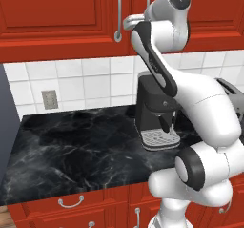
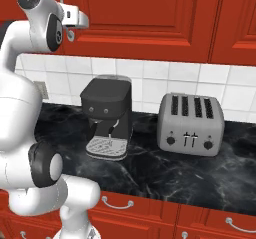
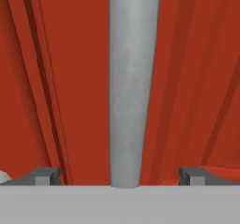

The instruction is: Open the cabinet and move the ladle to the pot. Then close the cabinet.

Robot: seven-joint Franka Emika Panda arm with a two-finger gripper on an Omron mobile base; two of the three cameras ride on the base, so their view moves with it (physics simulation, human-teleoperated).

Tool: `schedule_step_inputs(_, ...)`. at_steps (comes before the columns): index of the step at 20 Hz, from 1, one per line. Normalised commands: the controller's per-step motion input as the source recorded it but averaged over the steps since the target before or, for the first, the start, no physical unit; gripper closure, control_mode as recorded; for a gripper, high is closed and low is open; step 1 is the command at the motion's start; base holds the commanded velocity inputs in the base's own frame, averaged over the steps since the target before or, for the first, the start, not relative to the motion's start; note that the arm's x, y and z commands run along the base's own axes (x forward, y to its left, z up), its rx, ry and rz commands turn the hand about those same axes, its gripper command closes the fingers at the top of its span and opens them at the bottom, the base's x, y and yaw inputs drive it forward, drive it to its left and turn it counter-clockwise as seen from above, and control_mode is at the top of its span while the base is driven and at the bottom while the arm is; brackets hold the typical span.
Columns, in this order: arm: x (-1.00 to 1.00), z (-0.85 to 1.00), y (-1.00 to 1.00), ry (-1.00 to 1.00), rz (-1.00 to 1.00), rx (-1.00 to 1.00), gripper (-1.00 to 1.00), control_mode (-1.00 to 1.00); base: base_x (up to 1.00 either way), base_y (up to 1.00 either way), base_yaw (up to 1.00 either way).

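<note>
Up high, the cabinet (image 1: 52,17) spans the far wall with its red doors shut. Below it, on the black counter (image 1: 71,150), a coffee machine (image 2: 106,118) stands left of a toaster (image 2: 191,124). The gripper (image 3: 120,178) has its jaws spread wide either side of the silver bar handle (image 3: 131,87).

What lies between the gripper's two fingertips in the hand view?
The cabinet's silver bar handle stands centred between the open gripper's fingertips, red cabinet door behind, in the hand view.
</note>
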Motion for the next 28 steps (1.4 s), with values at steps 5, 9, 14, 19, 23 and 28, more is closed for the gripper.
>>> schedule_step_inputs(5, 0.42, 0.00, 0.00, -0.02, 0.00, 0.00, 1.00, -1.00, 0.00, 0.00, 0.00)
schedule_step_inputs(9, 0.25, 0.00, -0.17, -0.04, -0.01, 0.00, 1.00, -1.00, 0.00, 0.00, 0.00)
schedule_step_inputs(14, 0.10, 0.00, -0.42, -0.04, -0.03, 0.00, 1.00, -1.00, 0.00, 0.00, 0.00)
schedule_step_inputs(19, 0.02, 0.00, -0.65, 0.00, -0.05, 0.00, 1.00, -1.00, 0.00, 0.00, 0.00)
schedule_step_inputs(23, -0.10, 0.03, -0.91, 0.00, -0.05, 0.00, 1.00, -1.00, 0.00, 0.00, 0.00)
schedule_step_inputs(28, -0.48, 0.07, -1.00, 0.00, -0.04, 0.00, 1.00, -1.00, 0.00, 0.00, 0.00)
